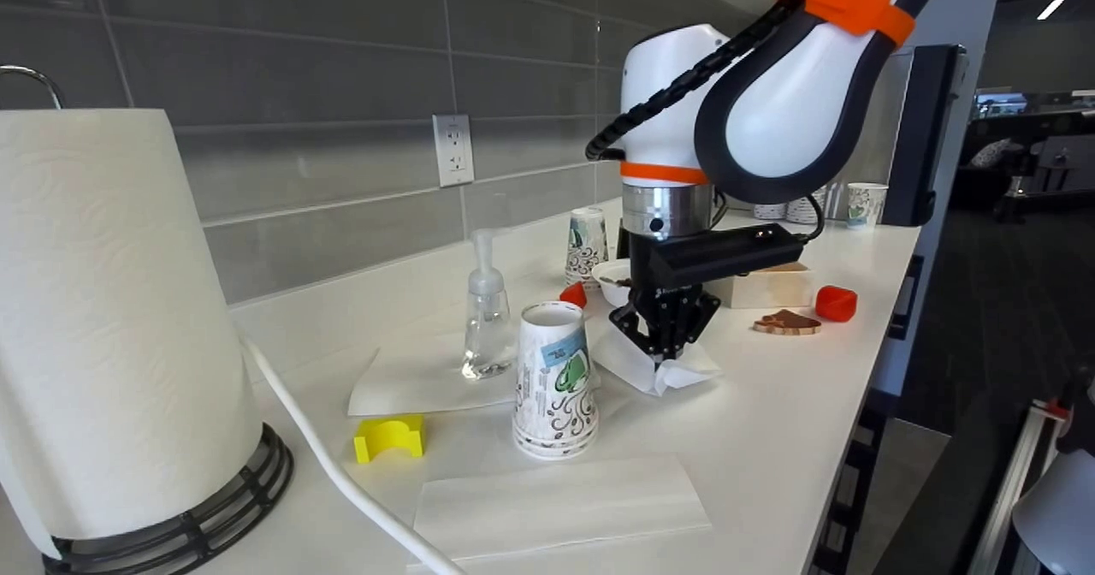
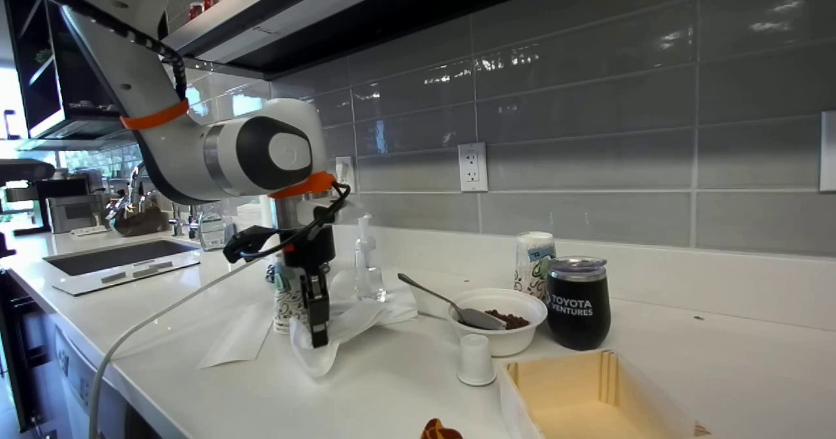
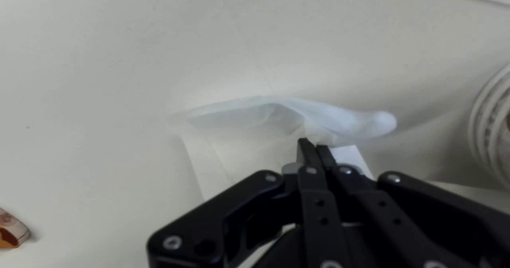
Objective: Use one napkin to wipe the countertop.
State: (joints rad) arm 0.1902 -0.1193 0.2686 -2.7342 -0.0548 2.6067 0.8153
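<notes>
The napkin (image 1: 629,361), thin and white, is crumpled and raised along one edge at my fingertips; it also shows in an exterior view (image 2: 359,318) and in the wrist view (image 3: 247,140). My gripper (image 1: 664,361) points down and is shut on the napkin, low at the countertop (image 1: 753,438). In the wrist view the fingertips (image 3: 315,142) are together, with the napkin bunched in front and spread to the left. Part of the napkin is hidden behind the fingers. The off-white countertop also shows in an exterior view (image 2: 392,393) and in the wrist view (image 3: 99,68).
A stack of printed cups (image 1: 554,387) stands close to the gripper. Other white sheets (image 1: 560,506) lie nearby. A soap bottle (image 1: 488,327), yellow object (image 1: 389,438), paper-towel roll (image 1: 111,327) and cable (image 1: 334,472) are around. A bowl with spoon (image 2: 503,344), tumbler (image 2: 578,315) and box (image 2: 601,419) stand beyond.
</notes>
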